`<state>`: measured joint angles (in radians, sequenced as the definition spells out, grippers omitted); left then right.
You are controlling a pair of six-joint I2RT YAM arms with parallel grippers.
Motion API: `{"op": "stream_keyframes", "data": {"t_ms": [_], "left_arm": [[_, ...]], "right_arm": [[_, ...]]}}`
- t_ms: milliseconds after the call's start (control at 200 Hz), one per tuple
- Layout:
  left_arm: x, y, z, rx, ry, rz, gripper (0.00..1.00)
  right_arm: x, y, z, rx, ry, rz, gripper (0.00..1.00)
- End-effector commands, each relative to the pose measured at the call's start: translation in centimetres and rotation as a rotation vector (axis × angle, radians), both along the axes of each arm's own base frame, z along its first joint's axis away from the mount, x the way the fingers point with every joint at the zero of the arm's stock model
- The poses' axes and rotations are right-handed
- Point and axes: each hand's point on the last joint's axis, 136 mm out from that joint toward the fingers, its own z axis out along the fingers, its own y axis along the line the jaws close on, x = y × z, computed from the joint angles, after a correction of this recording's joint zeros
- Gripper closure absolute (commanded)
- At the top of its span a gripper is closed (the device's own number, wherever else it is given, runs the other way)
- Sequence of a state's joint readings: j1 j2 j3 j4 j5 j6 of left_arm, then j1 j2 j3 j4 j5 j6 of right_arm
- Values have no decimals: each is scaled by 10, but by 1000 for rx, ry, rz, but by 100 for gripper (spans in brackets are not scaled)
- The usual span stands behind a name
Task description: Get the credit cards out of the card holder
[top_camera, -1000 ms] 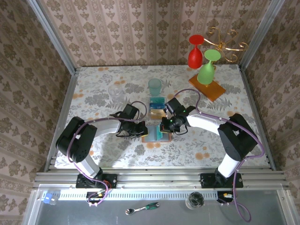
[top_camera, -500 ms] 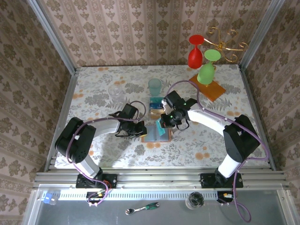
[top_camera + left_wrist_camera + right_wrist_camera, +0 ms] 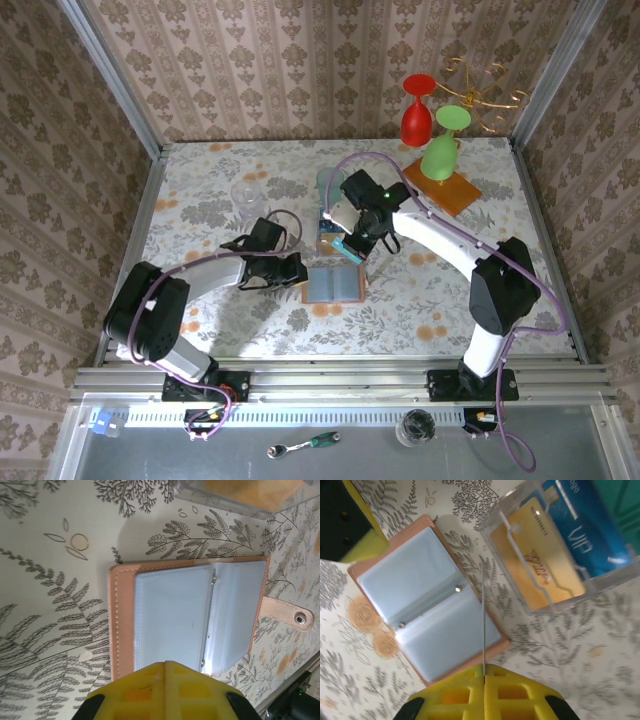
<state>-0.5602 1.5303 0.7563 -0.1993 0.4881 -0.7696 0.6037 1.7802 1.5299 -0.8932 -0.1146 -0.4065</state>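
**Item 1: right gripper (image 3: 484, 669).** Fingers are clamped on a teal card (image 3: 345, 247), which we see edge-on in the wrist view. It is carried just beside the clear tray (image 3: 555, 604), we judge for dropping in with the gold card (image 3: 540, 565), blue card and teal-green card lying there.

**Item 2: left gripper (image 3: 165, 665).** Fingers are together with nothing between them, tips at the card holder's (image 3: 190, 625) edge, now drawing away from it.

**Item 3: card holder.** It lies open and flat on the table near the tray, and its pockets look empty.

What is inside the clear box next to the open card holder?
A gold card, a blue card and a teal-green card lie in the clear box; anything beneath them is hidden.
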Motion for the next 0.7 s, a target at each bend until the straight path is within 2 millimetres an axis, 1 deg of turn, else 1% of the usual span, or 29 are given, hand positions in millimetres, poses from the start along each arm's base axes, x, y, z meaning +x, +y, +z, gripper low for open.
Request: {"op": "stream_keyframes", "data": {"t_ms": [0, 125, 335, 480, 695], "left_arm": [[-5, 11, 0, 23, 3, 11, 98], [-6, 16, 1, 22, 0, 24, 98], [-8, 21, 1, 23, 0, 37, 98], [-9, 23, -1, 24, 2, 45, 98], [-7, 27, -2, 25, 7, 53, 98]], "right_arm": [[9, -13, 4, -137, -39, 178, 100], [29, -10, 11, -155, -48, 213, 100], [62, -7, 17, -163, -54, 224, 100], [83, -3, 16, -157, -69, 230, 100], [106, 2, 12, -159, -75, 253, 100]]}}
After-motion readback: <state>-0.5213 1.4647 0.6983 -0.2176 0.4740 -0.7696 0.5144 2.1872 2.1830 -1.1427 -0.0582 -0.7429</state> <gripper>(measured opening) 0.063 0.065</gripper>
